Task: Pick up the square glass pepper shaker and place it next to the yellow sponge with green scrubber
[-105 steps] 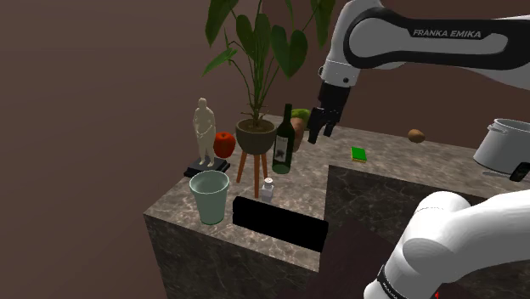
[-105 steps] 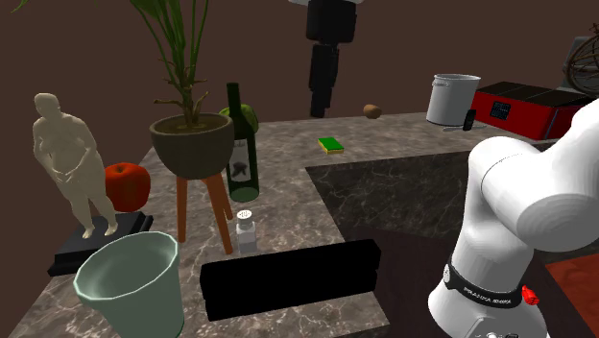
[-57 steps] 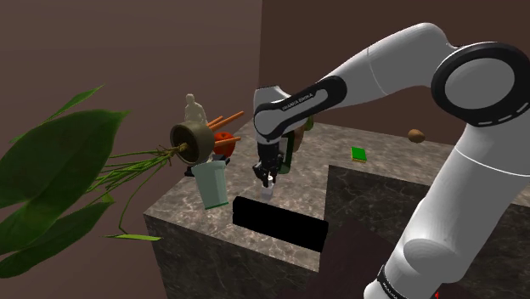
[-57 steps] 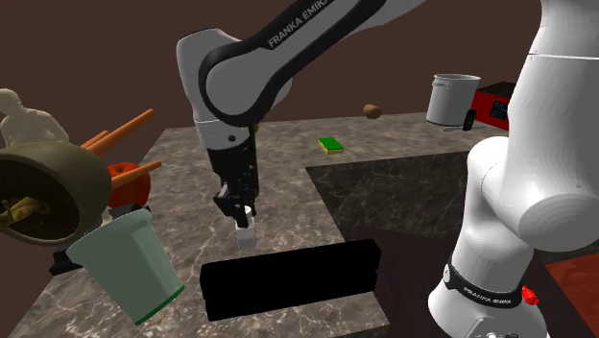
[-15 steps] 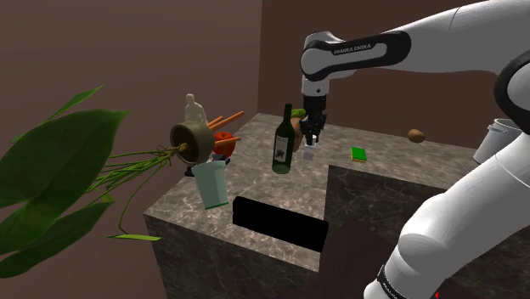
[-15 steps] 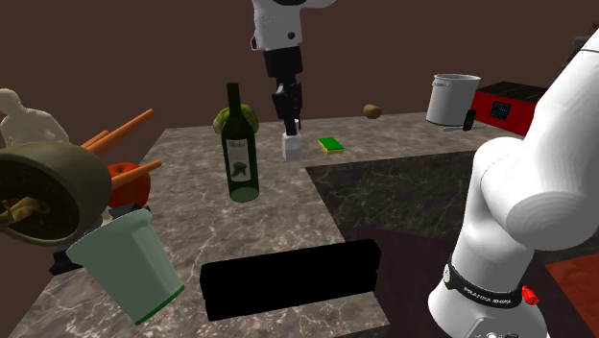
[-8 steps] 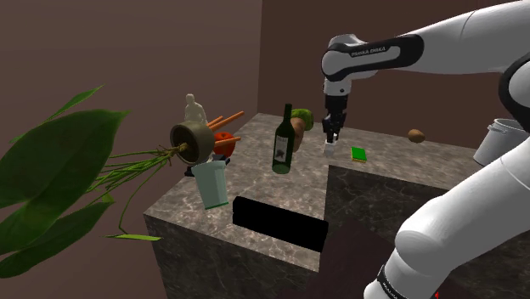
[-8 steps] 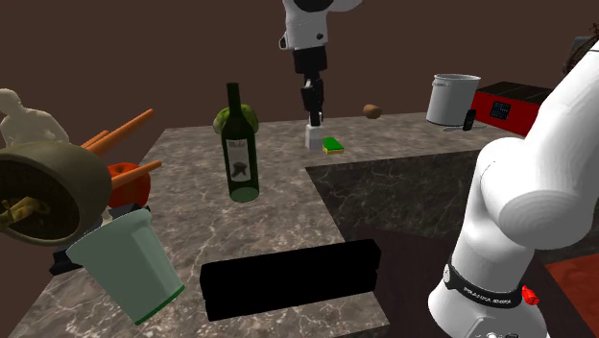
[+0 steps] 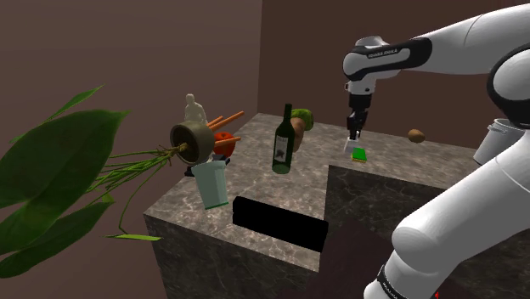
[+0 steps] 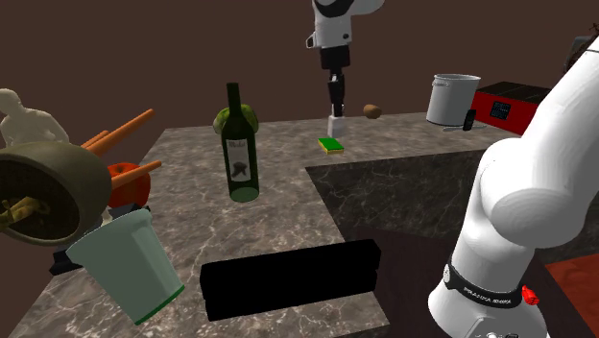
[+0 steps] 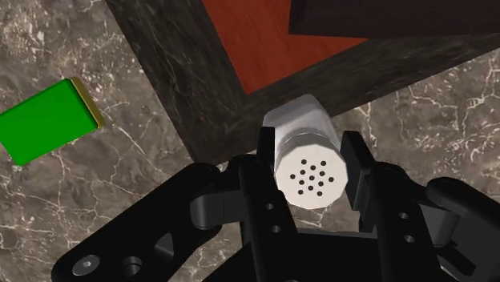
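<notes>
claw (image 11: 311, 172) clasping pepper shaker (image 11: 308, 160), green sponge (image 11: 48, 120) on marble

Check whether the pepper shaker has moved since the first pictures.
Yes: the pepper shaker went right in the shoulder view, ending close to the sponge.

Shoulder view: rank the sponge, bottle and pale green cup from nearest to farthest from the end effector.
1. The sponge, on the counter right by the end effector, which holds the shaker.
2. The bottle, toward the view's left.
3. The cup, farthest left, tilted at the counter's left end.
</notes>
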